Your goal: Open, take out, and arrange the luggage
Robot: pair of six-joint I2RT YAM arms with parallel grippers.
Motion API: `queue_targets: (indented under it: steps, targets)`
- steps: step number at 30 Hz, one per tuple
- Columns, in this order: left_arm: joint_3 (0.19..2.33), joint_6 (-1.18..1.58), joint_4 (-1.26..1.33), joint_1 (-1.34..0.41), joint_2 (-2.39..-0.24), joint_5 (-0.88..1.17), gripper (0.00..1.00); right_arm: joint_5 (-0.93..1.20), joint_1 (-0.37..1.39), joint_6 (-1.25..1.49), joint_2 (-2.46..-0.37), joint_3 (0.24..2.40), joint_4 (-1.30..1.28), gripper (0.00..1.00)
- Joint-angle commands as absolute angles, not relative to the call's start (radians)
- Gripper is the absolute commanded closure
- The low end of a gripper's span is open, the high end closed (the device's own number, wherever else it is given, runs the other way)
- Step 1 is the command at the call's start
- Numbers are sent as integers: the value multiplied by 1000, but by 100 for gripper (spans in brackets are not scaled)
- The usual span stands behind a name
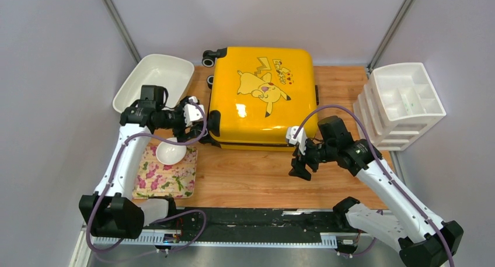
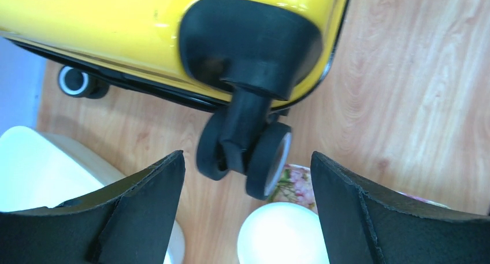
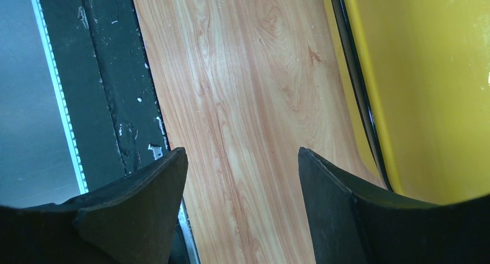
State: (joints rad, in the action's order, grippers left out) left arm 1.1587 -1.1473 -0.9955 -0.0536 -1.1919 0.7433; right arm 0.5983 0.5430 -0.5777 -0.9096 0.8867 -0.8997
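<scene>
Wooden table carries the luggage at its far edge: closed, flat, glossy yellow, Pikachu print up, black wheels leftward. I see left gripper and right gripper spread, empty.

Right gripper with dark fingers spread wide at the bottom edge, wooden table showing through the gap, yellow luggage with black trim at right, scuffed black strip and grey surface at left

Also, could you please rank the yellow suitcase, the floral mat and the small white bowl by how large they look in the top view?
Largest to smallest:
1. yellow suitcase
2. floral mat
3. small white bowl
</scene>
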Motion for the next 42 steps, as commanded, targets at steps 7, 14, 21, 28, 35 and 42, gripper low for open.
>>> queue_targets:
  steps: [7, 14, 21, 28, 35, 42]
  targets:
    - [1132, -1178, -810, -52, -1282, 703, 11, 591, 548, -578, -907, 891, -873, 26]
    - [1080, -1187, -729, -52, -1325, 759, 18, 588, 549, -584, -920, 882, -845, 27]
    - [988, -1193, -667, -52, -1195, 896, 26, 581, 551, -606, -899, 845, -808, 27]
    - [994, -1235, -652, -52, -1222, 894, 29, 584, 552, -612, -916, 842, -795, 27]
    - [1040, -1282, -692, -52, -1281, 871, 25, 577, 560, -626, -911, 830, -782, 27]
    - [1037, -1295, -704, -54, -1264, 890, 44, 574, 568, -633, -902, 815, -770, 28]
